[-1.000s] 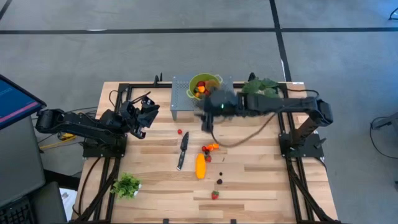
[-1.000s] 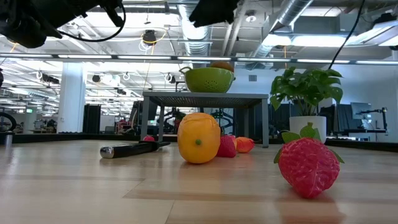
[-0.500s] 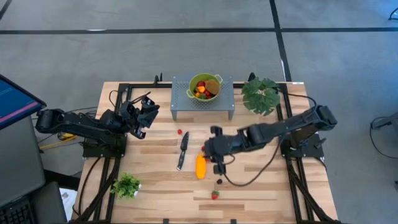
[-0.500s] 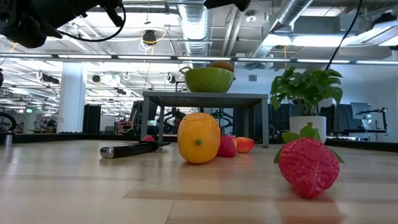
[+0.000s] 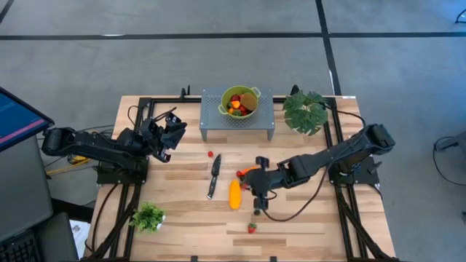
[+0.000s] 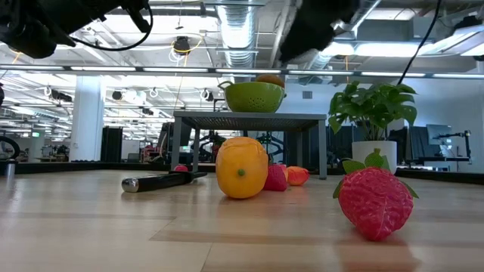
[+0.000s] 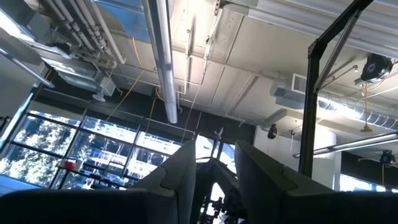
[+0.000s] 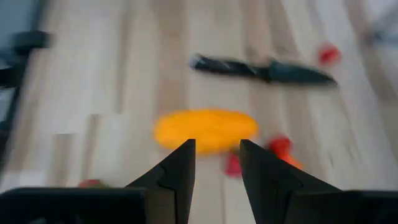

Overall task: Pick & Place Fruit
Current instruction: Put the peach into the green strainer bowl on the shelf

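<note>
Overhead, the right gripper (image 5: 256,191) hangs over the middle of the tabletop (image 5: 306,218), just at the three o'clock side of the elongated yellow-orange fruit (image 5: 234,194); its wrist view shows two fingers (image 8: 176,169) parted by a narrow gap with nothing between them, the fruit lying directly ahead of that gap. This alignment suggests an approach to a pick, the fingers being set to straddle a piece rather than already gripping. Small red and orange pieces (image 5: 247,173) lie at the fruit's one o'clock, a dark ball (image 5: 257,212) and a strawberry (image 5: 251,228) at its five o'clock, and a red ball (image 5: 210,154) at its eleven o'clock beyond the knife (image 5: 214,175). The green colander (image 5: 239,101), raised on a grey stand (image 5: 237,122) at the tabletop's twelve o'clock edge, already holds several fruits and appears to be the destination. The left gripper (image 5: 170,136) waits at nine o'clock, aimed upward at the ceiling, its fingers (image 7: 180,174) slightly apart and empty.
</note>
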Controlling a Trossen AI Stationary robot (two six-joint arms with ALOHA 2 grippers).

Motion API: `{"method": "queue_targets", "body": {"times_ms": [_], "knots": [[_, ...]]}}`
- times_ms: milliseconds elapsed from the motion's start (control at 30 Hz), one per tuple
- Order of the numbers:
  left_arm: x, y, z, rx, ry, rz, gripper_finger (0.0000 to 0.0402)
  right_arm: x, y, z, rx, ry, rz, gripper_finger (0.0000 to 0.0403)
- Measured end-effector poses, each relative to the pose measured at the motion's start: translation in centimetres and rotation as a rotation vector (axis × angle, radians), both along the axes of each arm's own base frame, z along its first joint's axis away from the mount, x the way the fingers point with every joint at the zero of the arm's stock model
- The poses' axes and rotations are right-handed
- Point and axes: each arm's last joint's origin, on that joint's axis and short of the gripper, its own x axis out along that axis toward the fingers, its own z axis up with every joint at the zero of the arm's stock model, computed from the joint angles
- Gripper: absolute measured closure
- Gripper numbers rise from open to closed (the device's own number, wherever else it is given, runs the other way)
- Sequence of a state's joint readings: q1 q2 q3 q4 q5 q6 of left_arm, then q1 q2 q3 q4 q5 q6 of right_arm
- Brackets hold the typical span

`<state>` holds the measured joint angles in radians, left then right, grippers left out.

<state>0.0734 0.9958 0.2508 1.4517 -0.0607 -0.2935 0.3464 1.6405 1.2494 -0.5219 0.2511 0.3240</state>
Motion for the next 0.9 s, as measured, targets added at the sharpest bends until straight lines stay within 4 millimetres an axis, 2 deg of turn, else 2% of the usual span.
{"method": "queue_targets", "body": {"times_ms": [167, 300, 500, 600, 800, 900], "knots": [[0.0, 0.0, 0.0, 0.000, 0.000, -0.001, 0.0296, -1.2, -2.0, -3.1, -0.072, 0.080, -0.228, 0.0284], [0.0, 0.0, 0.0, 0.000, 0.000, -0.001, 0.0296, -1.9, -3.7, -5.4, -0.062, 0.119, -0.353, 0.0284], [0.0, 0.0, 0.0, 0.001, 0.000, -0.001, 0.0296, -1.9, -5.2, -7.3, -0.003, 0.078, -0.381, 0.0280], [0.0, 0.0, 0.0, 0.001, 0.000, -0.001, 0.0296, -1.9, -5.7, -7.4, -0.007, 0.088, -0.380, 0.0261], [0.0, 0.0, 0.0, 0.001, 0.000, -0.001, 0.0296, -1.2, -6.8, -7.9, -0.039, 0.085, -0.358, 0.0192], [0.0, 0.0, 0.0, 0.002, 0.000, -0.002, 0.0296, -0.8, -7.2, -9.1, -0.056, 0.129, -0.318, 0.0164]]}}
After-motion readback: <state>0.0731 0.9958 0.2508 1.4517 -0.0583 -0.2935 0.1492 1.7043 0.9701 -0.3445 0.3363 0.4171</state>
